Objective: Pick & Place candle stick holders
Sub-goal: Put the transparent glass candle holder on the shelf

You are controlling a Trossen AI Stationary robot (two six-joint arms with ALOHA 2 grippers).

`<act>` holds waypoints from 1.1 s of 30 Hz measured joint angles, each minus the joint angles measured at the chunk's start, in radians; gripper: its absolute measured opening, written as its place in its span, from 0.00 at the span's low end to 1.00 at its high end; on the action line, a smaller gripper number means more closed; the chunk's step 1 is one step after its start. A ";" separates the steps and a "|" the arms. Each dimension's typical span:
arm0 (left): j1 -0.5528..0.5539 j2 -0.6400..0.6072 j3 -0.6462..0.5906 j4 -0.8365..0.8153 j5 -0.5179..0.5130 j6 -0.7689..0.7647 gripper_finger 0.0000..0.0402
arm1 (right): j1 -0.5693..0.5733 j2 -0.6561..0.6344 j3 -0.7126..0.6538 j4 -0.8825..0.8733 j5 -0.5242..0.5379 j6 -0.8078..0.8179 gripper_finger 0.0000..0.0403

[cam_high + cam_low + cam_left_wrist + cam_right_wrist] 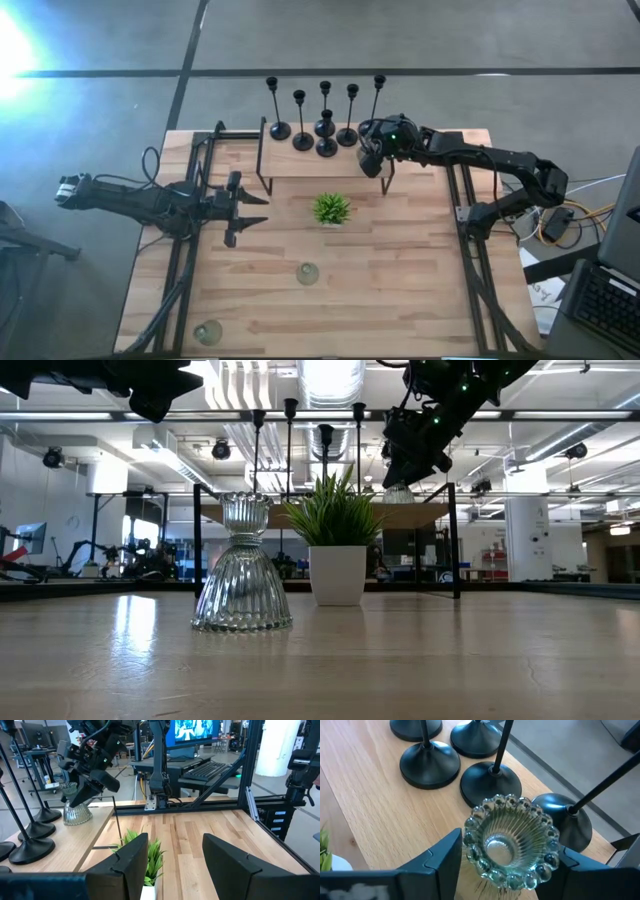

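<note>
Several slim black candle stick holders [325, 120] stand on their round bases on a raised wooden shelf [300, 165] at the table's far side. My right gripper [370, 160] is at the shelf's right end, opening around a pale glass holder [510, 845], which also shows in the left wrist view [76, 812]. Two more glass holders [307, 273] [208, 332] stand on the table nearer the front; one shows in the low view [242, 570]. My left gripper [255, 208] waits open and empty, left of the plant. My right gripper has its two fingers around the glass holder below its beaded top rim [470, 837], one on each side. The fingers come in at a slant, from the right. The holder stands upright with its base [77, 819] on the shelf, next to the black bases [490, 782].
A small spiky green plant in a white pot [331, 208] stands mid-table in front of the shelf. The shelf's thin black legs [388, 180] drop to the table. Dark frame rails [465, 260] run along both sides. Bare wood lies between the plant and the near glass holders.
</note>
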 joint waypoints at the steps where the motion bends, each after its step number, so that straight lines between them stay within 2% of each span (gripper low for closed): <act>1: 0.000 0.000 0.000 0.000 0.000 0.000 0.48 | 0.000 0.000 0.000 0.002 0.000 -0.005 0.48; 21: 0.000 0.000 0.000 -0.005 -0.001 0.000 0.48 | 0.003 -0.011 0.001 0.043 0.000 -0.043 0.57; 29: 0.000 0.000 0.000 -0.008 -0.001 0.000 0.48 | 0.004 -0.069 0.013 0.056 -0.007 -0.060 0.57; 33: 0.000 0.000 0.000 -0.008 -0.001 0.000 0.48 | 0.015 -0.128 0.014 0.055 -0.053 -0.059 0.57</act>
